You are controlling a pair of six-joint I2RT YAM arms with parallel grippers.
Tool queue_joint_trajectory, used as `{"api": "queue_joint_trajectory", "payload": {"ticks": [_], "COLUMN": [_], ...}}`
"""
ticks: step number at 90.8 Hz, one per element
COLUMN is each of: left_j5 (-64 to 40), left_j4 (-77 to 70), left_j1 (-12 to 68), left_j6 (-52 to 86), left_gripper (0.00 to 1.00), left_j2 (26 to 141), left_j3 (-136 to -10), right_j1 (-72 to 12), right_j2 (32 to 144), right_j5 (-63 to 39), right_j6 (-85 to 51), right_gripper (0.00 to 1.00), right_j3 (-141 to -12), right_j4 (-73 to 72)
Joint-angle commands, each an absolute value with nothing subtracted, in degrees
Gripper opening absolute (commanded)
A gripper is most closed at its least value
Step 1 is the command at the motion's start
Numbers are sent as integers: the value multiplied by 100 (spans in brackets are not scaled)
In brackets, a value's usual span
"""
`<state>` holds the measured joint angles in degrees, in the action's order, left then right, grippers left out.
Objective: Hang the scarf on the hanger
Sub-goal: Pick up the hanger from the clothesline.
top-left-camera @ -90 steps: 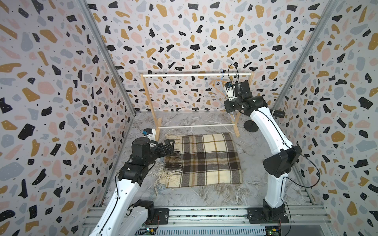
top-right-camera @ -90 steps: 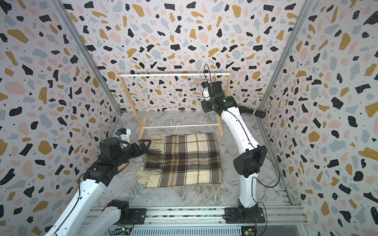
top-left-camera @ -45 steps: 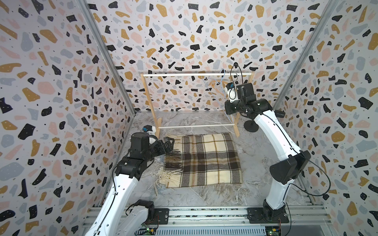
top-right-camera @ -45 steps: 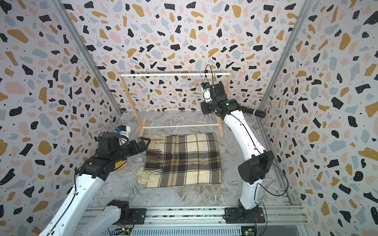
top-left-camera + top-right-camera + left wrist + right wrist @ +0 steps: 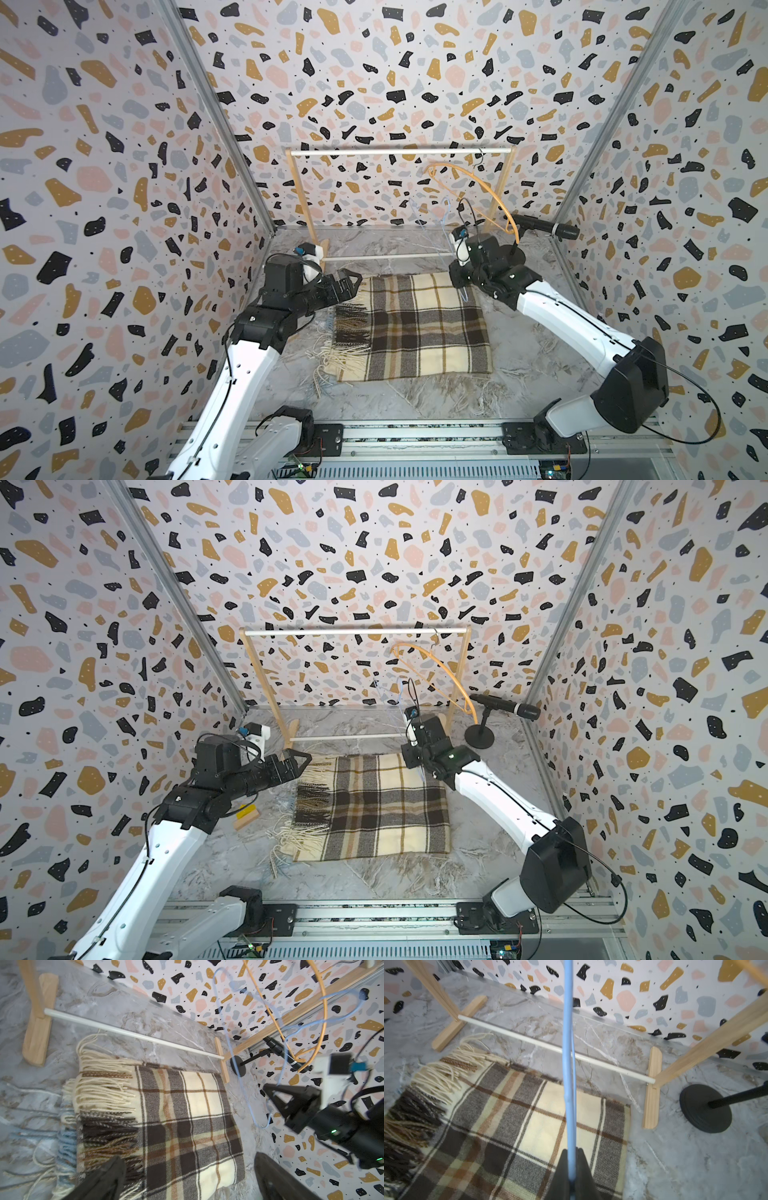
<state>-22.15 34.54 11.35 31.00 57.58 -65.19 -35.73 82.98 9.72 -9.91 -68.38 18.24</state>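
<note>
My right fingers [image 5: 572, 1178] are pinched tight on the thin blue hanger [image 5: 568, 1053], holding it upright over the plaid scarf [image 5: 415, 328] at its far right corner. The scarf lies folded flat on the marble table [image 5: 519, 365], long axis left to right, fringe toward my left fingers [image 5: 349, 281], which gape wide and empty near that fringe. The left arm is nearer. 1 wooden rack [image 5: 399, 152] stands far, and there is clear room above the scarf.

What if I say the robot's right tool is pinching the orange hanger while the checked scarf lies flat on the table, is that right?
Not quite. The right tool is pinching the thin blue hanger, not the orange one, as the right wrist view shows. The orange hanger hangs on the rack in a top view. The checked scarf does lie flat on the table.
</note>
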Motion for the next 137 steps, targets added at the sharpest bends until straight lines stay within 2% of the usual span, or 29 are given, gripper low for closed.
{"api": "queue_joint_trajectory", "payload": {"ticks": [1, 19, 38, 61, 82, 102, 128, 137], "left_j5": [-2260, -2031, -1859, -1786, -1916, -2174, -2345, -2237], "left_j4": [3480, 3529, 3575, 3526, 3502, 3404, 3439, 3521], "left_j1": [1522, 2244, 2860, 3301, 3465, 3516, 3516, 3516], "left_j6": [2846, 2735, 2752, 2787, 2869, 2983, 2964, 2858], "left_gripper": [100, 94, 90, 84, 73, 52, 14, 4], "left_j2": [6199, 7090, 7982, 8899, 9453, 9687, 9715, 9575], "left_j3": [-7400, -8401, -9197, -9830, -10118, -10119, -10031, -9929], "right_j1": [-3815, -4321, -4819, -5131, -5232, -5279, -5278, -5282], "right_j2": [7956, 7624, 7410, 7412, 7475, 7528, 7572, 7579], "right_j5": [1661, 2073, 2445, 2706, 2708, 2733, 2777, 2586], "right_j6": [-1453, -1713, -1746, -1729, -1664, -1636, -1648, -1541], "right_gripper": [0, 0, 0, 0, 0, 0, 0, 0], "right_j3": [-6244, -5295, -4917, -4795, -4807, -4860, -5003, -5138], "right_j4": [1265, 1132, 1000, 867, 765, 768, 987, 1179]}}
